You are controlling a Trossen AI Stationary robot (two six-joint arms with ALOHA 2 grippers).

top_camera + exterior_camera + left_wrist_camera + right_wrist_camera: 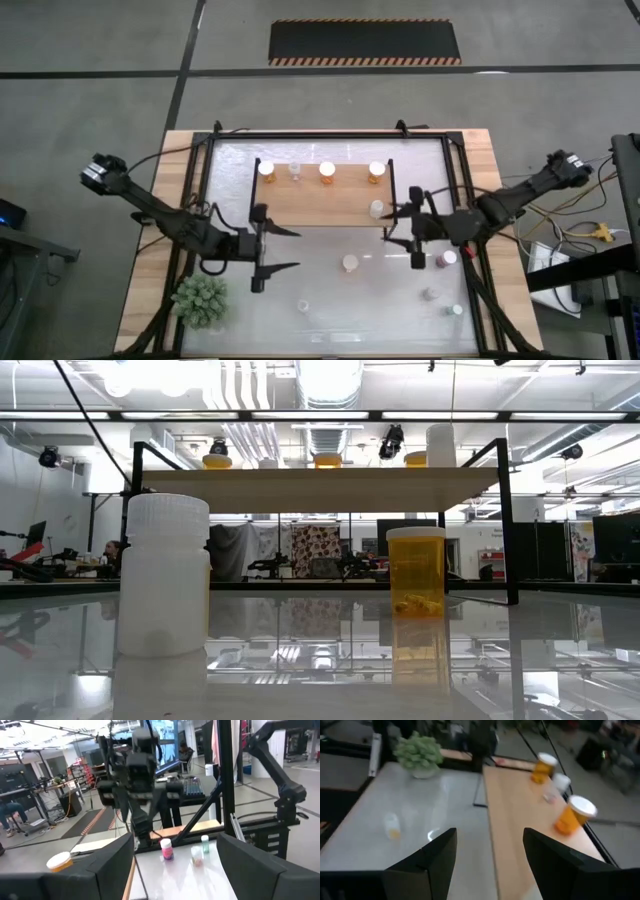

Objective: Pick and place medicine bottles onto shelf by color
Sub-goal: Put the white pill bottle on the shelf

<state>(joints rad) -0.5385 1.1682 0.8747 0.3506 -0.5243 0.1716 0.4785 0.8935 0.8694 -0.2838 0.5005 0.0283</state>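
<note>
Right hand (401, 226) open beside shelf (322, 201)

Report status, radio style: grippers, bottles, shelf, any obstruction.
Left gripper open, empty, at shelf's near-left corner. Right gripper open, empty, at shelf's right end beside white bottle. Three orange bottles shelved. No obstruction.

On the shelf (322, 200) in the upper middle of the high view stand five bottles: three orange (326, 171), one clear (296, 170), one white (377, 208). On the table (330, 300) below lie five more (350, 263), spread from the centre to the lower right. One plant (202, 300) sits at lower left. Two grippers show, left (283, 249) and right (389, 224).
</note>
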